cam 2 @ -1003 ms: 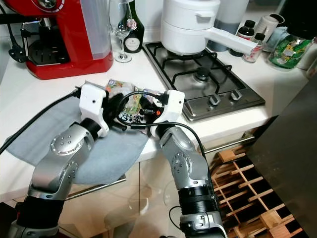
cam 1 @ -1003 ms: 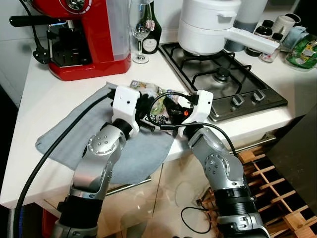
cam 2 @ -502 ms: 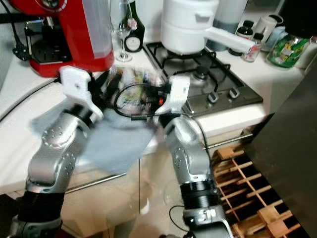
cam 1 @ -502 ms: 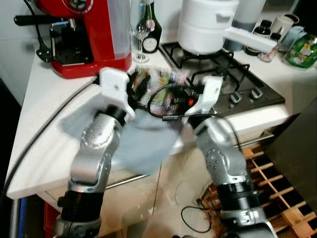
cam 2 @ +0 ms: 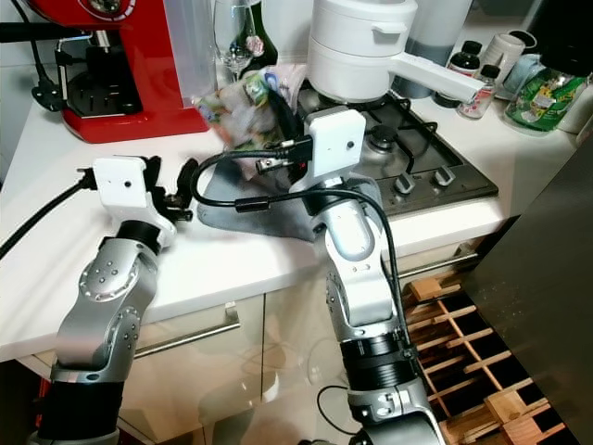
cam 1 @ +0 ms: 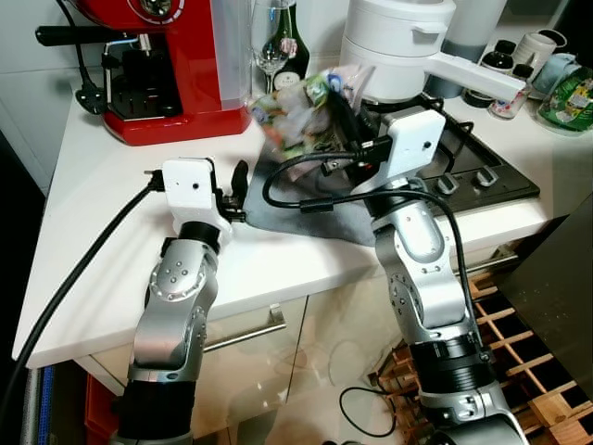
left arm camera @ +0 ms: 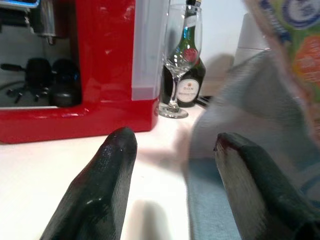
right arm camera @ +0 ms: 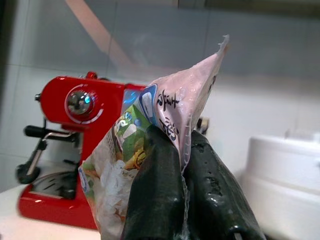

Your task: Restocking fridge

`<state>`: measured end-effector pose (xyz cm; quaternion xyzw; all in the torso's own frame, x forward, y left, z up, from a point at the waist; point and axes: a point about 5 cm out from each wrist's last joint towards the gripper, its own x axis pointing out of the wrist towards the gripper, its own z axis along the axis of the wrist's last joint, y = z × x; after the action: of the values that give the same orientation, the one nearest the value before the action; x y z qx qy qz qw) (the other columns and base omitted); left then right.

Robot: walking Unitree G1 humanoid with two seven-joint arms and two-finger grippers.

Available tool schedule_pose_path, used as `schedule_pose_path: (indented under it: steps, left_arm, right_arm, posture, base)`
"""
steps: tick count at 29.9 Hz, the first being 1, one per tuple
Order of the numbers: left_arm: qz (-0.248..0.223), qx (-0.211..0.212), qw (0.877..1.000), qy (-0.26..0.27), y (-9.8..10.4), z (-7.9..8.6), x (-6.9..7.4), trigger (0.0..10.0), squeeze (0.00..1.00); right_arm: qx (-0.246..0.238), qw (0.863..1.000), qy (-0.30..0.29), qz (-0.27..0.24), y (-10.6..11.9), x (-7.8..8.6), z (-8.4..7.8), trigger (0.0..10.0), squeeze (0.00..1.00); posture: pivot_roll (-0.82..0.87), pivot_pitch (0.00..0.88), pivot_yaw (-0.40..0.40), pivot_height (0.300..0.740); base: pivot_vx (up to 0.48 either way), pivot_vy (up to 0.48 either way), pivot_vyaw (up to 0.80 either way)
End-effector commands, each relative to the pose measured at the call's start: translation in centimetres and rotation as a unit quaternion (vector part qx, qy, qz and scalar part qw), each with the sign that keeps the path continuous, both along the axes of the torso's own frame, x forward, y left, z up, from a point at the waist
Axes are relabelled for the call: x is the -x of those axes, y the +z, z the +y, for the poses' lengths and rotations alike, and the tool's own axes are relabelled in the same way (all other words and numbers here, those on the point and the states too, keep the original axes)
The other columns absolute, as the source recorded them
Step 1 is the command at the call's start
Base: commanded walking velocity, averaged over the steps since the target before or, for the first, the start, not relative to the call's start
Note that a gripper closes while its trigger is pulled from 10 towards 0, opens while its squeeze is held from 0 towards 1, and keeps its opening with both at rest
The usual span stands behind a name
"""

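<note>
**Bag up, clearing the desk**

My left gripper [cam 1: 236, 185] hovers low over the white desk [cam 1: 102, 232], fingers spread and empty, beside the grey cloth [cam 1: 306, 209]. My right gripper [cam 1: 345, 116] pinches the food bag [cam 1: 301, 97] aloft. I'd hold firm and swing clear of the wine glass [cam 1: 269, 51] and red coffee machine [cam 1: 176, 65].

On the surface [cam 1: 83, 213], the coffee machine [cam 1: 171, 65] stands at the far left, with a wine glass [cam 1: 271, 46] and a bottle [cam 1: 295, 42] just to its right. Right again, a pot [cam 1: 398, 46] sits on the hob [cam 1: 463, 158]. A cloth [cam 1: 306, 199] lies before the hob. The right gripper [cam 1: 338, 102] holds a food bag [cam 1: 301, 107] above the cloth; the left gripper [cam 1: 239, 190] hovers beside the cloth's left edge.
</note>
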<state>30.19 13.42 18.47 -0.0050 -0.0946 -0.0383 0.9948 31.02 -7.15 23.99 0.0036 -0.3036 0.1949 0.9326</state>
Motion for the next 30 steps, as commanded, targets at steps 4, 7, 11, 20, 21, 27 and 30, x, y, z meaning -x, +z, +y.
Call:
schedule_pose_path:
  steps: [4,7,11,20,21,27,30]
  left_arm:
    - [-0.022,-0.026,0.999,-0.009,0.6,-0.7,-0.3,10.0,0.00]
    - [-0.021,-0.033,0.999,-0.006,0.6,-0.5,-0.5,10.0,0.00]
    - [-0.019,-0.035,0.999,-0.007,0.5,-0.5,-0.6,10.0,0.00]
    - [-0.013,-0.039,0.999,-0.018,0.2,-0.8,-0.5,10.0,0.00]
    - [-0.013,-0.040,0.999,-0.019,0.2,-0.8,-0.5,10.0,0.00]
    - [-0.014,-0.041,0.999,-0.022,0.3,-0.8,-0.6,10.0,0.00]
    - [-0.014,-0.042,0.999,-0.022,0.2,-0.8,-0.5,10.0,0.00]
  right_arm:
    - [0.020,0.998,-0.033,-0.048,0.3,0.6,-0.3,0.0,0.00]
    - [0.023,0.998,-0.033,-0.043,-0.1,0.4,-0.3,0.0,0.00]
    - [0.000,1.000,-0.025,-0.013,-0.6,0.0,-0.2,0.0,0.00]
    - [-0.136,0.977,-0.012,0.166,-4.2,-2.2,-1.1,0.0,0.00]
    - [-0.158,0.970,-0.006,0.186,-4.5,-2.5,-1.1,0.0,0.00]
    - [-0.192,0.954,0.017,0.229,-5.1,-3.8,-0.5,0.0,0.66]
    - [-0.201,0.945,0.023,0.256,-5.9,-4.1,-0.3,0.0,1.00]
  posture:
    - [-0.06,0.000,-0.044,0.740]
    - [-0.06,0.000,-0.046,0.740]
    - [-0.06,0.000,-0.048,0.740]
    - [-0.05,0.000,-0.046,0.740]
    - [-0.05,0.000,-0.045,0.740]
    - [-0.04,0.000,-0.049,0.740]
    - [-0.04,0.000,-0.050,0.740]
  base:
    - [0.000,0.000,0.00]
    - [0.000,0.000,0.00]
    - [0.000,0.000,0.00]
    - [0.000,0.000,0.00]
    - [0.000,0.000,0.00]
    - [0.000,0.000,0.00]
    - [0.000,0.000,0.00]
